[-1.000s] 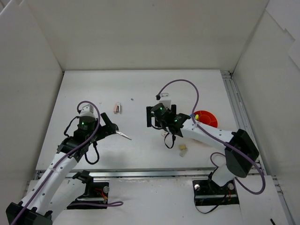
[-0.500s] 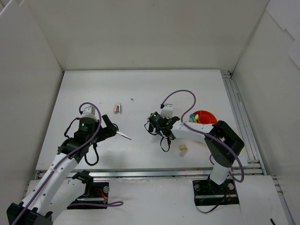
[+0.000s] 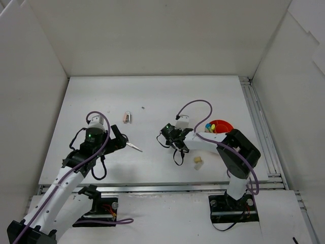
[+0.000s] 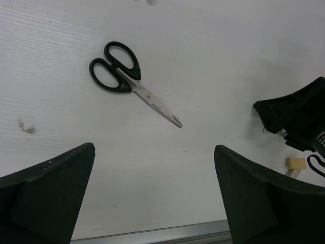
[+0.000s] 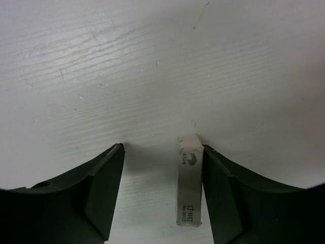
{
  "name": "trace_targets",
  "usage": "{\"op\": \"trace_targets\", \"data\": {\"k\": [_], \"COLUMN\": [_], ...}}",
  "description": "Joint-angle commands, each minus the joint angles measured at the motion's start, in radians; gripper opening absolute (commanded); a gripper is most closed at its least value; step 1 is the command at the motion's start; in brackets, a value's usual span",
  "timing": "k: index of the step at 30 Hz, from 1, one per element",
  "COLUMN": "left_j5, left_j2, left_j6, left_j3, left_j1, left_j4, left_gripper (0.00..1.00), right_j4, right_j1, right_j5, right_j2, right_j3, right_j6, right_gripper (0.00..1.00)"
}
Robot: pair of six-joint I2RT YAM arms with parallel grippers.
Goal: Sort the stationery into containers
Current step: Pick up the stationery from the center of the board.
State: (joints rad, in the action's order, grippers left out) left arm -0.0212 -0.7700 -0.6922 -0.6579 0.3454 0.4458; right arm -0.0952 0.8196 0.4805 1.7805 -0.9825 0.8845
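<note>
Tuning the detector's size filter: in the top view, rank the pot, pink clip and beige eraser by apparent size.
1. orange-red pot, clearly largest.
2-3. pink clip and beige eraser look about alike, too close to rank.

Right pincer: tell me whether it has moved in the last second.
Yes. The right pincer came toward the near side: it was level with the pinkish clip, and now sits nearer than it.
</note>
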Motion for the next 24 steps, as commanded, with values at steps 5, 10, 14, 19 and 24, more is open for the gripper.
{"op": "trace_targets", "data": {"k": [5,10,14,19,24], "left_j5": [-0.006,-0.014,-0.017,-0.039,-0.042], "left_j2": [-0.002,-0.008,-0.005,-0.006,-0.009], "left_j6": [0.017,0.016,0.016,0.013,0.017], "left_j3": [-0.009,-0.006,-0.005,0.000,-0.006], "left_j1": [-0.016,-0.016,-0.016,-0.016,-0.016], "left_j4": [-0.048,-0.055,-0.059,-0.085,-0.090], "left_gripper": [0.99,0.99,1.00,1.00,1.00], "right_j4": [-0.011,-0.023,-0.015,0.208,0.541], "right_j1": [-0.010,-0.011,-0.007,-0.002,-0.033], "right_j5": [0.079,0.095,0.107,0.050,-0.043], "right_j2": [-0.050,-0.078,-0.139,-0.277,-0.516], "right_j3": [-0.004,-0.008,-0.028,0.033,0.203], "right_j6": [-0.030,-0.119,-0.228,-0.475,-0.753], "right_gripper": [0.42,0.14,0.00,0.00,0.00]}}
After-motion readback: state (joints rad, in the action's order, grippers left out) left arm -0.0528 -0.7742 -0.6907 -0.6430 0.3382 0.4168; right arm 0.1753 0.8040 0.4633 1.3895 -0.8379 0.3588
